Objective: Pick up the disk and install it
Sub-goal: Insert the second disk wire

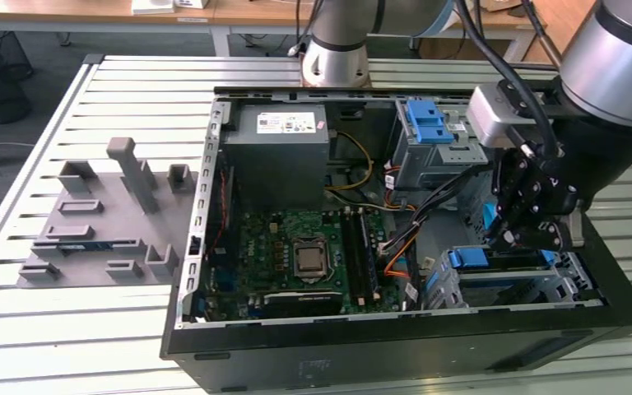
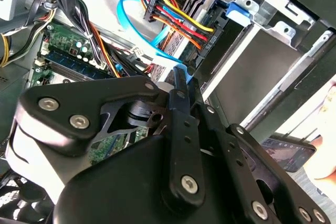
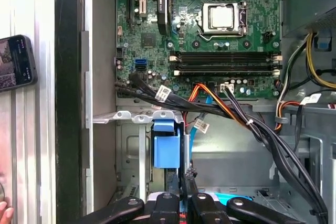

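Observation:
The disk (image 1: 508, 267) stands on edge in the drive bay at the near corner of the open computer case, on the exterior view's right. Its blue rail handle (image 3: 165, 148) points toward the motherboard. In the second wrist view the disk's silver body (image 2: 176, 51) runs away from my fingertips, with coloured power wires across it. My gripper (image 1: 510, 241) reaches down into the bay from above. Its fingers are drawn together and pinch a blue edge of the disk's rail frame, as both wrist views show (image 2: 184, 80) (image 3: 185, 182).
The case holds a green motherboard (image 1: 305, 255), a grey power-supply box (image 1: 277, 140) and an upper cage with a blue latch (image 1: 426, 123). Black and orange cables (image 3: 247, 124) cross beside the bay. A grey fixture (image 1: 108, 214) stands on the slatted table. A phone (image 3: 16, 64) and a hand (image 2: 325, 156) are beside the case.

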Tool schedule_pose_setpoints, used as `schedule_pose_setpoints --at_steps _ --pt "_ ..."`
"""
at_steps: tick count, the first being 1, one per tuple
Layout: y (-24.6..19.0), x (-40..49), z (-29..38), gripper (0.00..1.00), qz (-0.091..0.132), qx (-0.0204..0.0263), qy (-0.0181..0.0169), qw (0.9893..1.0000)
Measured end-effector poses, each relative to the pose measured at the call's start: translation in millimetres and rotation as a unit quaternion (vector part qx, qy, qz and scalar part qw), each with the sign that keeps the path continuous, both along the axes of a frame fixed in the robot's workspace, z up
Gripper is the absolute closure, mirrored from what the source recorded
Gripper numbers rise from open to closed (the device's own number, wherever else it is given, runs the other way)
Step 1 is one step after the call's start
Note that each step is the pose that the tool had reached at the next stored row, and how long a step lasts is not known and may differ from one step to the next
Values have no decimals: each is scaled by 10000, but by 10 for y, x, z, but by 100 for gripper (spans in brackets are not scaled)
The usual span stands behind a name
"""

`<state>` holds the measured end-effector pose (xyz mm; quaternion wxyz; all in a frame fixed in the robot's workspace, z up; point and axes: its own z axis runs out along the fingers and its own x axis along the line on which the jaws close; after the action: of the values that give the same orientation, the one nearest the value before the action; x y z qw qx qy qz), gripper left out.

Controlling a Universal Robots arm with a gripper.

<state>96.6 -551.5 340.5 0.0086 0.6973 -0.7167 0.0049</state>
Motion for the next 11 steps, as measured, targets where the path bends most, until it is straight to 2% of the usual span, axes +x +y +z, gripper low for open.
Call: schedule_pose_setpoints --at_steps 6,11 --pt "-27 20 -11 84 -26 -1 4 10000" --pt "-30 26 -29 84 -70 -1 15 10000"
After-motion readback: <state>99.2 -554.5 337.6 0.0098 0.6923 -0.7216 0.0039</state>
